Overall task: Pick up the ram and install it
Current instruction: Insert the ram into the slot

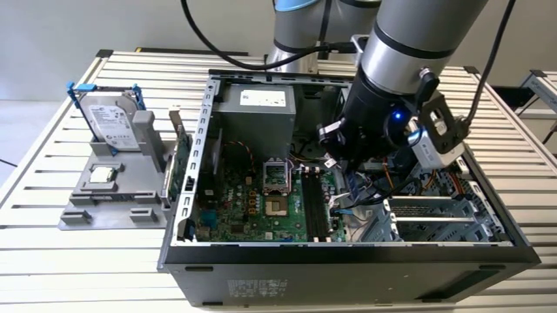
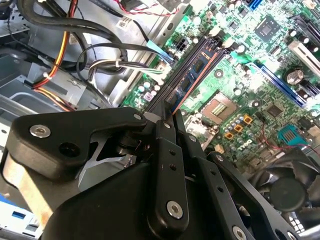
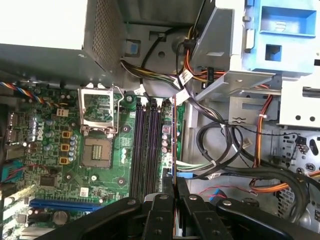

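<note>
Tabletop (image 1: 52, 261) slats carry everything, and the open computer case (image 1: 348, 251) lies on its side at the centre, so I can come down on the motherboard (image 1: 252, 202) from above. My arm (image 1: 409, 39) comes in from twelve o'clock in the exterior view and dips into the case at about two o'clock from its middle.

At nine o'clock from the case sits the grey parts fixture (image 1: 104, 202), with the hard drive (image 1: 111, 120) propped upright in it so it can be gripped by its edges. The fixture's edge nearest the case holds the wider expansion card (image 1: 181, 163).

On the board, the memory slots (image 1: 317, 208) run parallel just beside the empty processor socket (image 1: 276, 208), on its three o'clock side.

In both wrist views the end effector (image 3: 174, 182) is drawn narrow, its fingers pinched on one end of the ram (image 3: 174, 145). In the second wrist view the ram (image 2: 192, 75) stands on edge, chips showing, and runs away from the end effector (image 2: 167, 120) in line with the slots. I judge that edge-on hold is there to keep the contact edge facing down into a slot. It is held in the air beside the slots, on the cable side, and is not yet in a slot.
</note>
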You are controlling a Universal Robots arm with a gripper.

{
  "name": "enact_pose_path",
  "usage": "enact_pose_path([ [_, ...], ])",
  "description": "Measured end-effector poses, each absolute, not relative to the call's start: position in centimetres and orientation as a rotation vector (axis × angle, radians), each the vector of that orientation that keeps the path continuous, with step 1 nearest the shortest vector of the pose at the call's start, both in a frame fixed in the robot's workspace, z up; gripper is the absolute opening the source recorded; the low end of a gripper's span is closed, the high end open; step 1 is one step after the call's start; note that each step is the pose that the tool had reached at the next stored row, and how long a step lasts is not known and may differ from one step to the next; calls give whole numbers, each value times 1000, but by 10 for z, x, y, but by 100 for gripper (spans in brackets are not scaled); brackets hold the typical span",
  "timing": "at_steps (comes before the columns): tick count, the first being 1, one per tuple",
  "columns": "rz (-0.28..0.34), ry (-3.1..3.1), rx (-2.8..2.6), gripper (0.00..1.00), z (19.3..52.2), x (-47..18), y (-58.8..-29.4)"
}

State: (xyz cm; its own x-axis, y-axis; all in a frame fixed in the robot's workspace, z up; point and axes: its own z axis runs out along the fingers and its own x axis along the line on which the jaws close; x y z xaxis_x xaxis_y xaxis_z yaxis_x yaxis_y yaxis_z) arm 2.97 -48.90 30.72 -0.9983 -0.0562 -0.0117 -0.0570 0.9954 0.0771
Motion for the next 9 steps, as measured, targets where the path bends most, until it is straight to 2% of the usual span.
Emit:
enact_pose_path([
  [9,121,3128,-89,0,301,30,-489],
])
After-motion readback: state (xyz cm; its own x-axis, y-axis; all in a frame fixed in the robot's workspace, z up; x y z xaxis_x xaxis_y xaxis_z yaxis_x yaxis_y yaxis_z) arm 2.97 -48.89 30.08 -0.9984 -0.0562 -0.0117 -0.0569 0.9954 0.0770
